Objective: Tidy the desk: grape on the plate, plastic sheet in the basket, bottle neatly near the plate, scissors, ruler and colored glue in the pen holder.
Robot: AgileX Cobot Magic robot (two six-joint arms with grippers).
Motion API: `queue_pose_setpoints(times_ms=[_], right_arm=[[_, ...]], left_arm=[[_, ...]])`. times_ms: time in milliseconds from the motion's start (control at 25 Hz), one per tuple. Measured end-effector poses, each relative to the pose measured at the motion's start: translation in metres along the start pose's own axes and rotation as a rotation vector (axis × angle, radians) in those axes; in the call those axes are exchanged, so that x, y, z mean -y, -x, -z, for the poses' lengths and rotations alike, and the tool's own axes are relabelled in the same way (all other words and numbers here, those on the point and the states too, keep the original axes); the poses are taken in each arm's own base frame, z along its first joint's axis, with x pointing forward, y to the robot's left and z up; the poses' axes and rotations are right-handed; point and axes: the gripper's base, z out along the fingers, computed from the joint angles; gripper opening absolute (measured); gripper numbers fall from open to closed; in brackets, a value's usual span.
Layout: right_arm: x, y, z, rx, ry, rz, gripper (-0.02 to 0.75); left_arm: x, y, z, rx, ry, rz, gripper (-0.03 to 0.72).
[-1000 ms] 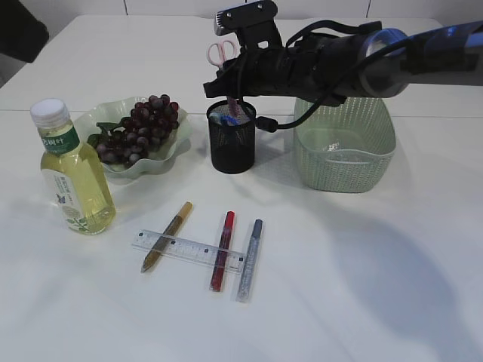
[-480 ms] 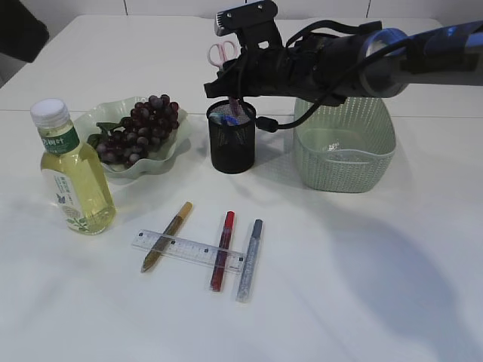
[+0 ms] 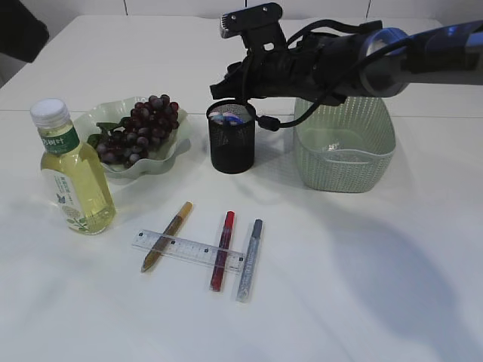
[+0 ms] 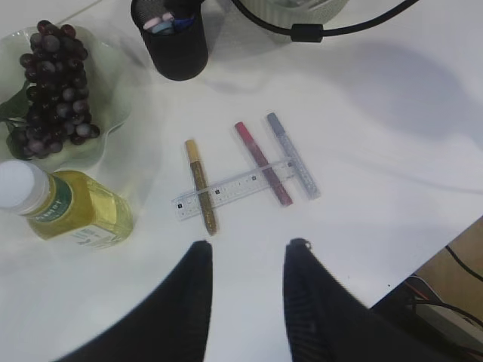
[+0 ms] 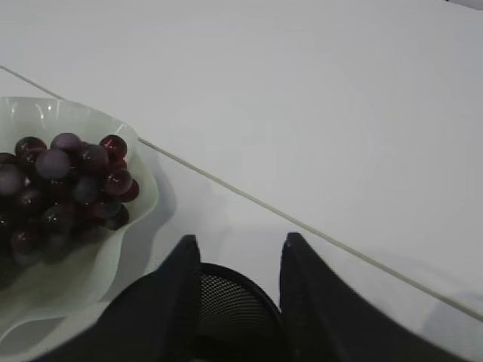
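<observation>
So the scissors (image 3: 226, 117) just dropped into the pen holder (image 3: 232, 143).
Right claw (image 3: 226, 88) released, hovering at its 12 o'clock; ruler (image 3: 189, 249) and glue pens (image 3: 221, 250) left.

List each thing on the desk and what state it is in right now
grapes: on the plate
bottle: upright, capped, beside plate
pen holder: upright, scissors' handles inside
basket: upright
ruler: flat, across the glue pens
glue pens: three, lying on desk
right gripper: open, empty, above pen holder
left gripper: open, empty
</observation>
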Motion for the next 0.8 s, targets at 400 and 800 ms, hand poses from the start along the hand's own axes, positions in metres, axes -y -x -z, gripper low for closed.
queue_pose_setpoints(times_ms=[400,800], right_arm=[[0.012,0.019,0.023,-0.058,-0.157,0.051,0.293],[-0.009,0.024,0.056,-0.346,-0.361,0.432,0.293]], left_arm=[[0.0,0.0,0.0,0.0,0.0,0.0,0.237],[0.0,0.0,0.0,0.002,0.0,0.0,0.237]])
